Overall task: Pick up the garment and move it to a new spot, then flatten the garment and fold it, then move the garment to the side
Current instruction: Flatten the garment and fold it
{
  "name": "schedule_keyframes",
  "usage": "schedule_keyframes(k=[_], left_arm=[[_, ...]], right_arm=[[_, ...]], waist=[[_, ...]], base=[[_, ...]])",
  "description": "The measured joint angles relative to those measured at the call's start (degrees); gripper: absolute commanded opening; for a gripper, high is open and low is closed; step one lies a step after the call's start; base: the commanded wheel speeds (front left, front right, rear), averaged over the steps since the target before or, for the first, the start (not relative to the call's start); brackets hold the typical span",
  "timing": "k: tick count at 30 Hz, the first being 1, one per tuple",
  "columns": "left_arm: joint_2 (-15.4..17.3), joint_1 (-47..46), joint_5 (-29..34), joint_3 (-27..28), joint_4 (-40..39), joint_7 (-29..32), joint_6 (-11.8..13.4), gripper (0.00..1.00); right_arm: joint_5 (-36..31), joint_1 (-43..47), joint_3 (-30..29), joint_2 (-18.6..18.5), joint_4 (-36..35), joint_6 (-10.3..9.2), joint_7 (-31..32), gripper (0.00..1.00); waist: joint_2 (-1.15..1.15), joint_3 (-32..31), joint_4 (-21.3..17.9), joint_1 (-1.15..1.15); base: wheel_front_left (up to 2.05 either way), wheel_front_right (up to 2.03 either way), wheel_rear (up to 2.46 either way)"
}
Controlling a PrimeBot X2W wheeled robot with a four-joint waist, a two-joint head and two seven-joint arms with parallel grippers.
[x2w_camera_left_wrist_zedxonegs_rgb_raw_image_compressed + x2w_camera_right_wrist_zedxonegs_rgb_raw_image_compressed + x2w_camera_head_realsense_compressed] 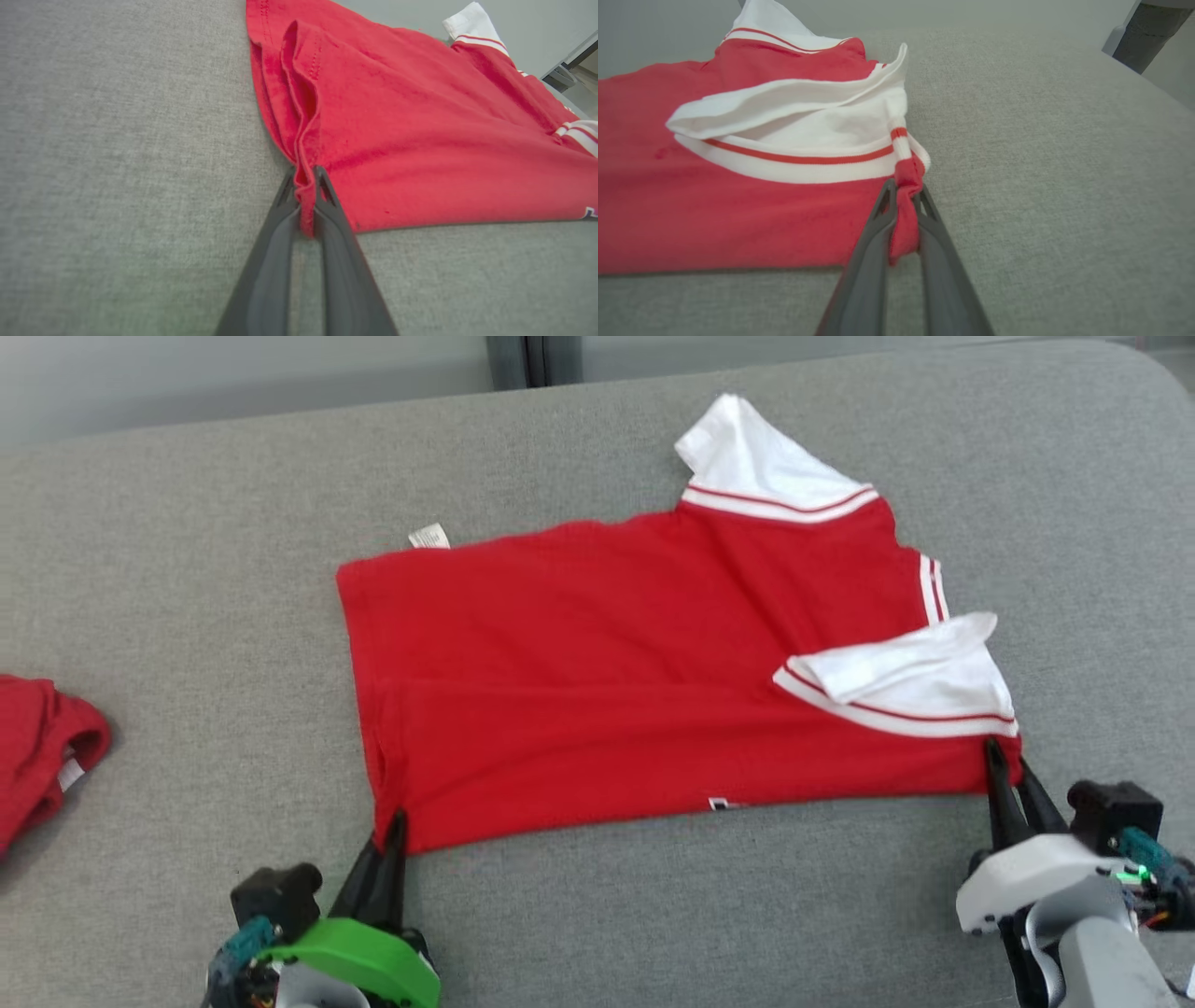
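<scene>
The garment [607,663] is a red shirt with white sleeves, folded lengthwise and lying flat on the grey cushion [187,569]. My left gripper [390,829] is shut on its near-left hem corner; the left wrist view shows the bunched red edge [306,205] pinched between the fingers. My right gripper [1006,763] is shut on the near-right corner, just below the white, red-striped sleeve [910,681]. In the right wrist view a red fold [904,219] sits squeezed between the dark fingers. The far sleeve [756,457] points toward the back.
A second red garment [42,747] lies crumpled at the cushion's left edge. A white label [428,535] sticks out at the shirt's far-left corner. A dark post [523,359] stands behind the cushion.
</scene>
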Motion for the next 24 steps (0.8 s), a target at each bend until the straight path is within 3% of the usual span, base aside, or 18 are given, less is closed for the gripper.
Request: schedule_keyframes(k=[7,8,9,10,11,18,24], left_arm=[[-2.61,8.9,3.38,1.32,1.15,0.02,-0.01,0.0],[-2.91,9.85,3.65,1.1,1.59,0.03,-0.01,0.0],[-3.21,10.53,3.77,1.18,1.9,0.02,-0.01,0.1],[-3.34,10.82,3.93,1.26,2.04,0.02,-0.01,0.89],[-3.42,10.82,3.93,1.33,2.29,0.03,-0.01,1.0],[-3.3,5.67,4.88,3.67,0.18,0.03,-0.01,1.0],[0.19,-5.46,3.68,1.37,1.58,0.02,-0.01,1.0]], right_arm=[[1.67,8.35,0.29,0.01,0.9,0.0,0.0,0.0],[1.85,9.0,0.24,0.02,0.9,0.0,0.0,0.27],[2.11,9.42,-0.09,0.04,0.73,0.0,0.0,0.64],[2.09,9.56,-0.22,-0.01,0.51,-0.01,0.0,1.0],[1.9,9.64,-0.21,-0.1,-0.02,-0.01,0.0,1.0],[0.37,6.48,-0.57,-0.08,-3.19,-0.01,0.0,1.0],[-2.32,-0.52,0.21,-0.08,-4.28,-0.01,0.0,1.0]], waist=[[0.0,-6.84,0.23,0.0],[0.0,-7.69,0.26,0.0],[0.0,-8.44,0.3,0.0],[0.0,-8.96,0.34,0.0],[0.0,-9.42,0.41,0.0],[0.0,-7.77,0.9,0.0],[0.0,-3.05,1.35,0.0]], base=[[0.0,0.0,0.0],[0.0,0.0,0.0],[0.0,0.0,0.0],[0.0,0.0,0.0],[0.0,0.0,0.0],[0.0,0.0,0.0],[0.0,0.0,0.0]])
